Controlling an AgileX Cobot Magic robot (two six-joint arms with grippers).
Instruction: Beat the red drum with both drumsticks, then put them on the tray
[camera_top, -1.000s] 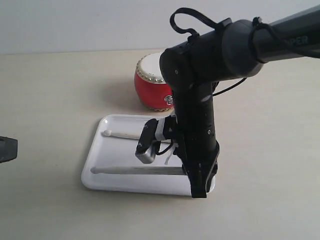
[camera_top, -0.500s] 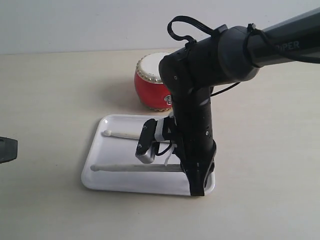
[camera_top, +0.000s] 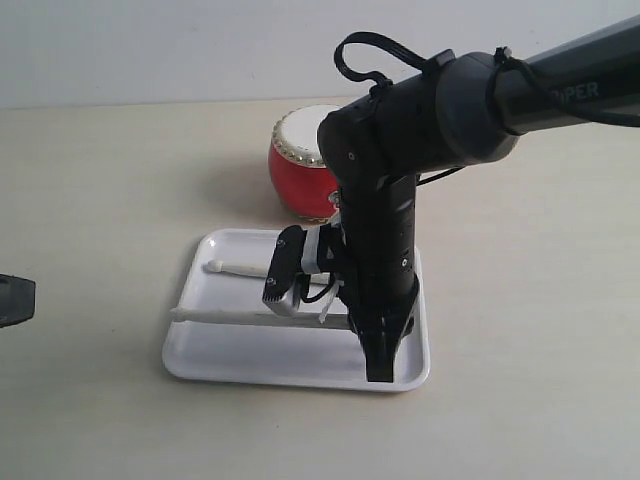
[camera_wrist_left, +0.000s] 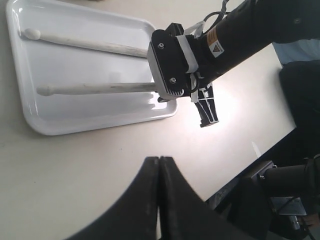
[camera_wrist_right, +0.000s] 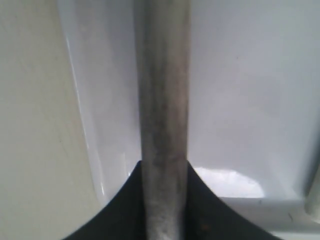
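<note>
Low in the frame, the right end effector (camera_top: 379, 368) is pinching the nearer drumstick (camera_top: 250, 317) over the tray (camera_top: 200, 362). Compared with half a second ago, it is sitting farther back. The stick's tip is now lying closer to the second drumstick (camera_top: 240, 269), which is resting in the tray's far half. In the left wrist view, the left end effector (camera_wrist_left: 159, 192) is hanging with its fingers pressed together over the bare beige surface (camera_top: 100, 200). Behind the tray, the red drum (camera_top: 298, 185) is standing, partly blocked by the right arm (camera_top: 430, 110). A pale wall (camera_top: 150, 50) is filling the top.
</note>
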